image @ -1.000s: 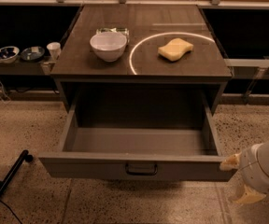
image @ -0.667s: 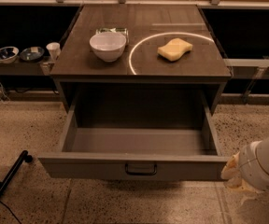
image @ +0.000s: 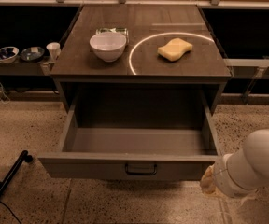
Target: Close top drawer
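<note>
- Grey-brown wooden top drawer (image: 92, 167) is pulled far out of the cabinet toward the camera. Its interior looks empty, and its front panel hangs well forward of the worktop (image: 78, 59) edge.
- Dark loop handle (image: 141, 169) sits at the centre of the front and nothing is touching it.
- Gripper (image: 208, 182) is low at the right, just beside the drawer's front right corner, at the end of the white arm (image: 258, 164). I cannot tell whether it touches the panel.
- The gripper is pressed together, and only a tan tip shows past the wrist.
- Judgement on the placement: the gripper is level with the front face rather than at the handle. That suits a flat push inward, which closing calls for, and no grasp is needed.
- Step in hand, as a guess, is lining up on the front before pushing. The drawer is not yet closed at all.
- Risk: a push from the right corner is off-centre, so the drawer could skew on its runners. Contact nearer the middle is safer.
- White bowl (image: 108, 45) and yellow sponge (image: 174, 49) rest on the worktop, apart from each other and back from the edge, so they are clear of the drawer's travel.
- Black bar (image: 8, 183) lies on the floor at lower left, well apart from the drawer.
</note>
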Controlling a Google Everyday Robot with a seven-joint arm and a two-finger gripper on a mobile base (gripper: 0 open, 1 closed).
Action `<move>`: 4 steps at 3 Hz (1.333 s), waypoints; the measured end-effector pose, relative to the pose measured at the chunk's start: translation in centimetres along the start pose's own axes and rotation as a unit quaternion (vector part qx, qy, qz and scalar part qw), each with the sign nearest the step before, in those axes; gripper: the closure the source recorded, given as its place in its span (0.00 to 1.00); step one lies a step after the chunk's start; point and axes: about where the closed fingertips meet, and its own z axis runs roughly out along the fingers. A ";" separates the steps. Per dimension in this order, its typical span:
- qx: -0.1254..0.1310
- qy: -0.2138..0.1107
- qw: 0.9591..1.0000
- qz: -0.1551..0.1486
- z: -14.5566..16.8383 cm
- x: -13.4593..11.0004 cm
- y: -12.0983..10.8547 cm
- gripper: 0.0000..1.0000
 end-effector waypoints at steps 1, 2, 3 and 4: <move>0.021 -0.011 1.000 0.010 2.5 -1.4 -0.6 1.00; 0.061 -0.027 0.998 0.012 3.0 -3.5 -3.0 1.00; 0.093 -0.046 0.995 0.012 3.1 -4.7 -5.2 1.00; 0.139 -0.071 0.988 0.011 2.7 -6.1 -8.9 1.00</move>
